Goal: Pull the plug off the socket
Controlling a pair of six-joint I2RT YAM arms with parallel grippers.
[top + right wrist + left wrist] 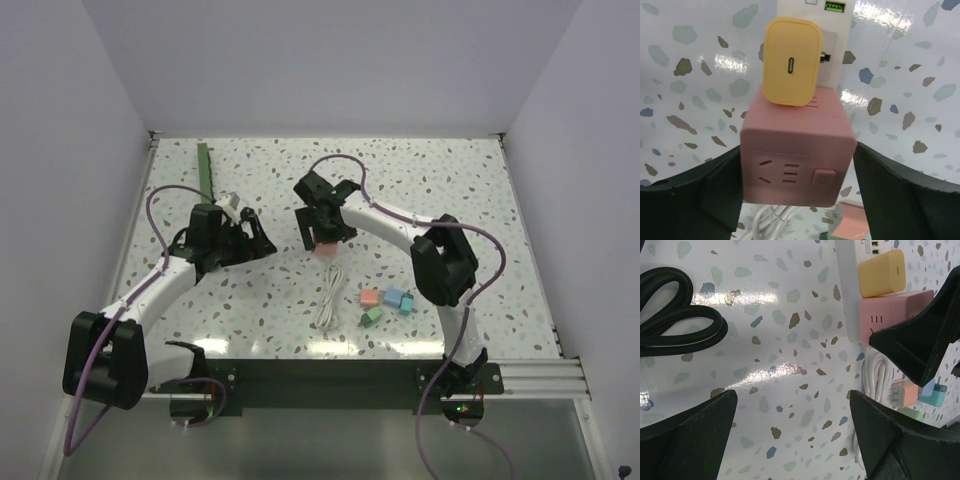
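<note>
Plug point(791, 62), yellow, beside pink cube point(795, 150); white cable point(330, 297) near.

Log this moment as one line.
left pincer: open, empty | right pincer: straddles pink socket cube, grip unclear | yellow plug: on white strip

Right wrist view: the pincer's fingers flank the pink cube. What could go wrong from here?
1. The right pincer flanks the pink cube, not the yellow plug next to it; it may grip the wrong part.
2. The left pincer is open off to the side, so nothing steadies the white strip; a pull could drag everything.
3. The white cable by the cube could snag.
</note>
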